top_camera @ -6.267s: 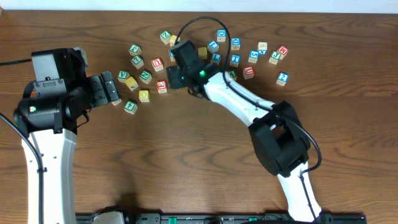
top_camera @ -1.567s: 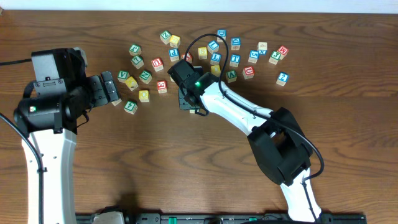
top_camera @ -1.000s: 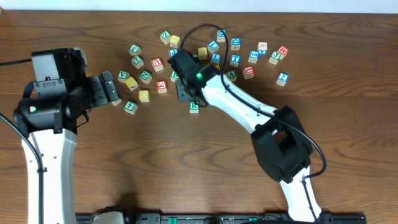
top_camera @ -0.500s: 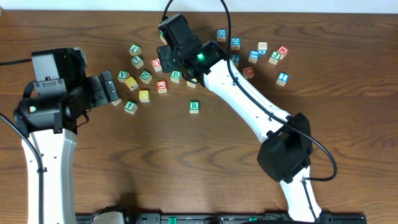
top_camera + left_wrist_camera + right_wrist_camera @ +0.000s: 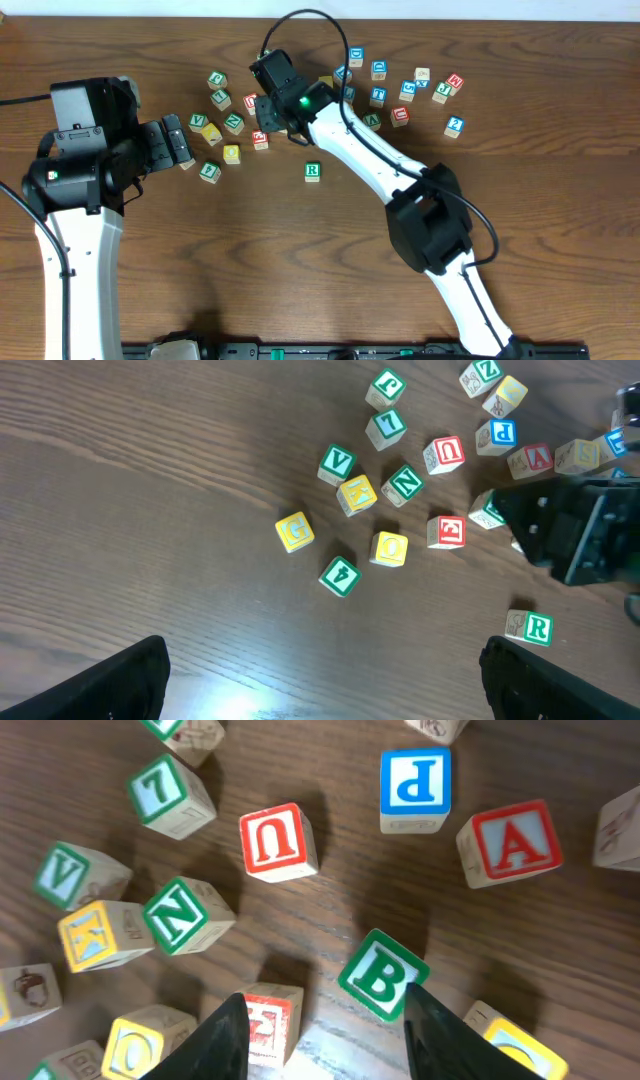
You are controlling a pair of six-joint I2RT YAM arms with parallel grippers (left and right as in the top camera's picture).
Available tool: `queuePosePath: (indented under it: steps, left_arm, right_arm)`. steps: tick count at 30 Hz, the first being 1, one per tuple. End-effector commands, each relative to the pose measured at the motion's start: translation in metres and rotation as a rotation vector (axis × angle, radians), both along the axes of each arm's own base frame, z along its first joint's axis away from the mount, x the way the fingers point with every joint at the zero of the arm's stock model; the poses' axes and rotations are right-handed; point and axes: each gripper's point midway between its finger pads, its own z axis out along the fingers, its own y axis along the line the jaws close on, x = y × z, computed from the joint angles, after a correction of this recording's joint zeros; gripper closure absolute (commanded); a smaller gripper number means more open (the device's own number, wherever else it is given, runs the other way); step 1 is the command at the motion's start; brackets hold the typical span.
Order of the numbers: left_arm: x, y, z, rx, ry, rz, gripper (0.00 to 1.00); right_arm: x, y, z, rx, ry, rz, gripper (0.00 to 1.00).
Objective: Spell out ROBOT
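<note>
Dark wooden table [image 5: 250, 270], pale strip along its far edge.

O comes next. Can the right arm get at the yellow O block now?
Likely yes. The O block has gaps on all sides; the red E block and green 4 block stand just apart. The right gripper is open and close by.

Right gripper [image 5: 325, 1018], fingers spread: I log a strip of bare wood down the middle of the gap. E block [image 5: 272, 1015] sits just beside one finger at 9 o'clock, B block [image 5: 383, 975] just beside the other at 2. U block [image 5: 277, 842] bars 12, N block [image 5: 185, 917] bars 10. R block [image 5: 312, 171]: stands alone; I read open table [image 5: 250, 270] from 3 round to 9. Left gripper [image 5: 186, 143]: parked at the cluster's 9 o'clock edge.
</note>
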Motion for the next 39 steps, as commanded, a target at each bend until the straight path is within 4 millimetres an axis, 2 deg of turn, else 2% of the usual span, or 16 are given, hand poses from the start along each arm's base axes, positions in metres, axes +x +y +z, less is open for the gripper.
queuePosePath:
  steps: [1, 9, 17, 27, 39]
  left_arm:
    - [0.003, 0.003, 0.008, 0.002, -0.019, 0.016, 0.02]
    - [0.003, 0.003, 0.008, 0.002, -0.019, 0.016, 0.02]
    - [0.003, 0.003, 0.008, 0.002, -0.019, 0.016, 0.02]
    - [0.003, 0.003, 0.008, 0.002, -0.019, 0.016, 0.02]
    - [0.003, 0.003, 0.008, 0.002, -0.019, 0.016, 0.02]
  right_arm:
    - [0.005, 0.002, 0.005, 0.025, -0.012, -0.033, 0.56]
    - [0.008, -0.004, -0.016, -0.001, 0.006, -0.087, 0.58]
    - [0.018, -0.007, -0.013, 0.002, -0.030, -0.135, 0.59]
    - [0.018, -0.003, -0.028, 0.004, -0.021, -0.147, 0.59]
    - [0.021, -0.009, -0.033, -0.022, -0.030, -0.166, 0.59]
